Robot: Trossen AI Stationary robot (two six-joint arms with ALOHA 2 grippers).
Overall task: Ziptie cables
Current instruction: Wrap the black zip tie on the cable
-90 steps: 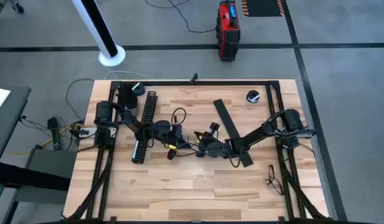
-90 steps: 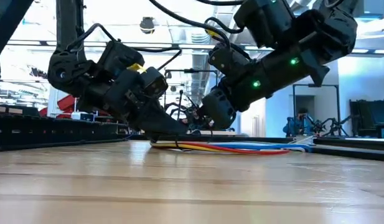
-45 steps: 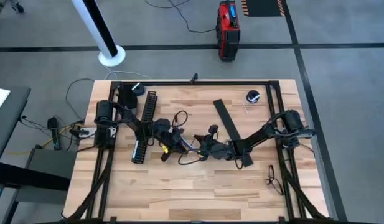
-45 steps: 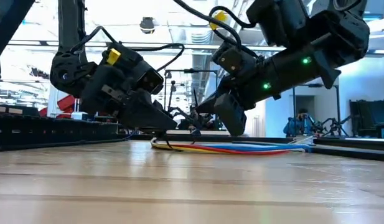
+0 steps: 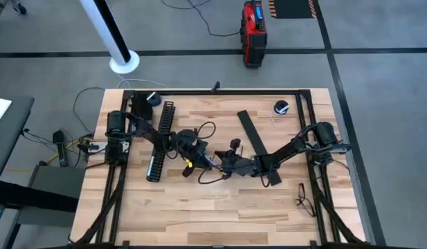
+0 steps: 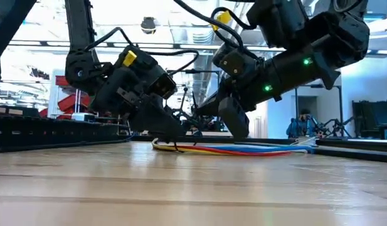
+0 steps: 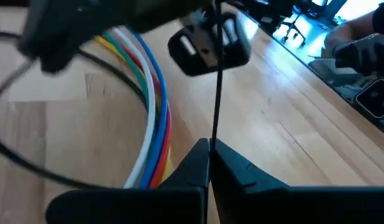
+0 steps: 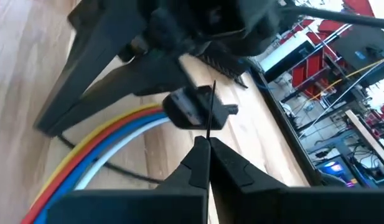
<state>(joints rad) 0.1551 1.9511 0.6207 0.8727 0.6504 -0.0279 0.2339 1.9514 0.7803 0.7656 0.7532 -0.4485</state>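
Table [image 5: 220, 207]: the cables [image 6: 243, 149] lie flat near its middle, a bundle of red, yellow, blue and white wires. Left gripper [image 7: 209, 149] sits low at one end of the bundle, fingers pressed together on a thin black zip tie [image 7: 215, 93]. Right gripper [image 8: 208, 144], beside it toward the right edge, is likewise closed on that strand.
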